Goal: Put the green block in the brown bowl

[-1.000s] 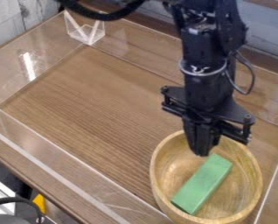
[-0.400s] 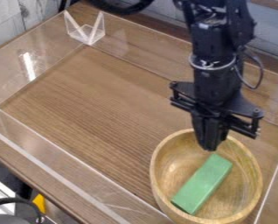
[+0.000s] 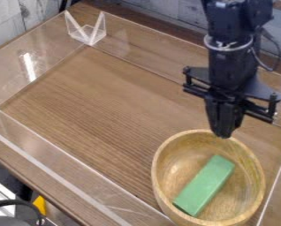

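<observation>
In the single camera view, the brown bowl (image 3: 167, 168) sits at the lower right of the wooden table (image 3: 95, 97), and everything else is best placed against it. The green block (image 3: 206, 184) lies flat inside the bowl, on its floor, running diagonally from near the far inner wall toward the near rim, wholly within the rim. The black gripper (image 3: 229, 131) hangs just above the bowl's far rim, pointing almost straight down, its fingers pressed together and holding nothing; it is clear of the block and not touching the bowl. A clear plastic wall (image 3: 60, 190) runs along the table's near edge, to the left of the bowl, and a small clear stand (image 3: 87, 29) sits well away at the far left corner.

The placement looks finished. The remaining risk, as I judge it, is the retreat: the fingertips are near the far rim, so a sideways or downward move could clip that rim and shove or tip the bowl, jolting the block out.
</observation>
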`<state>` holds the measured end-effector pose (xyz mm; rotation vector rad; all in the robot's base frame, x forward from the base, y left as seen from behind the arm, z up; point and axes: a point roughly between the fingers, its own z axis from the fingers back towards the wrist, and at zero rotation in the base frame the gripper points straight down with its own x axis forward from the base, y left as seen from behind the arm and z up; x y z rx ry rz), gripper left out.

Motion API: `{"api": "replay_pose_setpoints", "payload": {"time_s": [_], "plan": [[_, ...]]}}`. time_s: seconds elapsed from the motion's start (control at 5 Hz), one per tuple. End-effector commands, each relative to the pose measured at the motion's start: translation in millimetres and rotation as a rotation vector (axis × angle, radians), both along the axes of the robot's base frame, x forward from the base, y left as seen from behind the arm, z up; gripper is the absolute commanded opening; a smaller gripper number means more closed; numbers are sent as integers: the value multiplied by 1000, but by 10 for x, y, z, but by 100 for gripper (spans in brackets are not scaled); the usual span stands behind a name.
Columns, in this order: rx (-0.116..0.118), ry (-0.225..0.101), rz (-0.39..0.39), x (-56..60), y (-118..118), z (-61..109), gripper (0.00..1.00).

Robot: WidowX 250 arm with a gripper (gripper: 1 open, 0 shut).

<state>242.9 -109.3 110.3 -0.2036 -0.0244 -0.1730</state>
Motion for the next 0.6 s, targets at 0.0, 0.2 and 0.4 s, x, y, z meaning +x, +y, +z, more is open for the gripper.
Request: {"api": "replay_pose_setpoints", "payload": {"time_s": [0.0, 0.2, 0.4], "plan": [[-11, -45, -59, 67, -25, -20, 0], [-9, -40, 10, 57, 28, 79, 100], [-4, -35, 78, 46, 96, 183, 100]]}}
